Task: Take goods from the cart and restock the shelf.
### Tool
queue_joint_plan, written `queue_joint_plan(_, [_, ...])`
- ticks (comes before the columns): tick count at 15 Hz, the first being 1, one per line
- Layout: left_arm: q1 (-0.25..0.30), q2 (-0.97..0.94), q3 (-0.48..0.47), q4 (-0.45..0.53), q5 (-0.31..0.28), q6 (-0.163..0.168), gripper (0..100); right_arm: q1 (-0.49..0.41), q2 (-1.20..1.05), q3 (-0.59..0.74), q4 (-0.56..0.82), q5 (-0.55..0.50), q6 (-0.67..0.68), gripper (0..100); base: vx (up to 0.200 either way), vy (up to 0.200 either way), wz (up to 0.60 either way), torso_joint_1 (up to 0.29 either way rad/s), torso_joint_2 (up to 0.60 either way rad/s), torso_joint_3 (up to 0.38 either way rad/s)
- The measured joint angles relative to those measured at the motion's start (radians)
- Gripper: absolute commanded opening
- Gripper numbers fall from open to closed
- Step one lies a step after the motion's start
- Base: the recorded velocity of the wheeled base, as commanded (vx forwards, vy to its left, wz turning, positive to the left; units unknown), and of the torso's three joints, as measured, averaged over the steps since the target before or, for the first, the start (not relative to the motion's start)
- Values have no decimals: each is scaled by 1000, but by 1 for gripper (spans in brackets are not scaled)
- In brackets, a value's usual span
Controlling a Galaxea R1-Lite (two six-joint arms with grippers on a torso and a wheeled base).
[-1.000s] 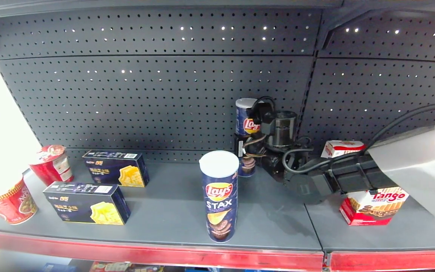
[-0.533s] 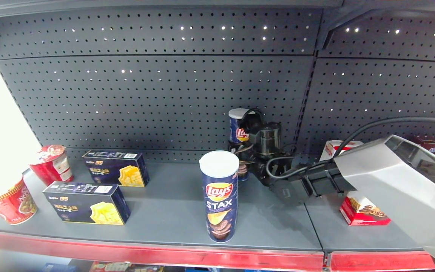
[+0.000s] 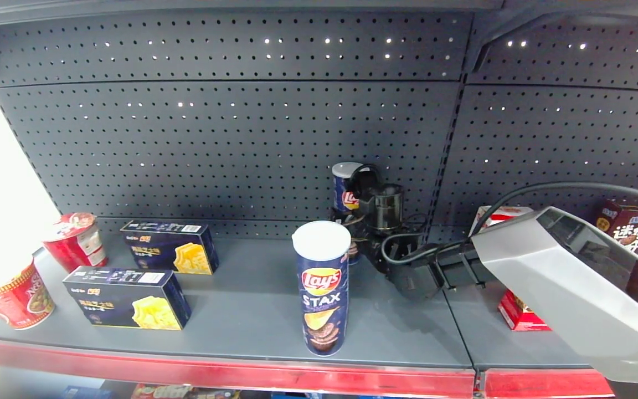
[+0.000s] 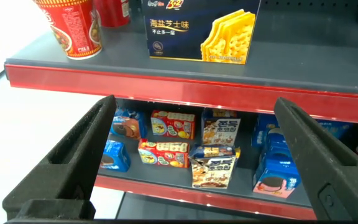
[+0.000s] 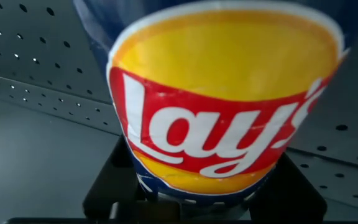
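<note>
A dark blue chip can [image 3: 322, 288] with a white lid stands upright near the front of the grey shelf [image 3: 241, 310]. Behind it, close to the pegboard back wall, my right gripper [image 3: 355, 223] is shut on a second chip can [image 3: 343, 194], held upright; whether its base touches the shelf is hidden. In the right wrist view that can [image 5: 222, 118] sits between the dark fingers [image 5: 110, 190]. My left gripper [image 4: 194, 106] hangs open and holds nothing, in front of the shelf's red front edge [image 4: 185, 81].
Two red cup noodles [image 3: 17, 296] [image 3: 78, 241] and two navy cracker boxes [image 3: 128, 296] [image 3: 169, 255] fill the shelf's left. A red wafer box [image 3: 521, 318], a white-red box [image 3: 499, 213] and brown boxes [image 3: 629, 224] lie right. Several snack packs [image 4: 185, 149] sit on the lower shelf.
My right arm has carried the held chip can leftward, lower and deeper toward the pegboard. The front can and the boxes have not moved.
</note>
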State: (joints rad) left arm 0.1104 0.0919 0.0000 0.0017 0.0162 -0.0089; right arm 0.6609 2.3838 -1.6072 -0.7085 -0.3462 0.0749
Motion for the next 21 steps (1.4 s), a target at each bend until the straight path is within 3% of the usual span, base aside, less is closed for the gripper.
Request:
queue_joint_plan(3, [0, 0, 0, 0, 0, 0, 100, -5, 11, -10, -2, 2, 0, 0, 0, 0, 0, 0, 0, 0])
queue_joint_plan(4, [0, 0, 0, 0, 0, 0, 100, -7, 15, -10, -3, 2, 0, 100, 0, 0, 0, 0, 0, 0])
queue_joint_plan(11, [0, 0, 0, 0, 0, 0, 100, 1, -22, 62, -2, 4, 4, 100, 0, 0, 0, 0, 0, 0])
queue_joint_plan(21, [0, 0, 0, 0, 0, 0, 100, 41, -277, 432, -76, -9, -7, 100, 0, 0, 0, 0, 0, 0])
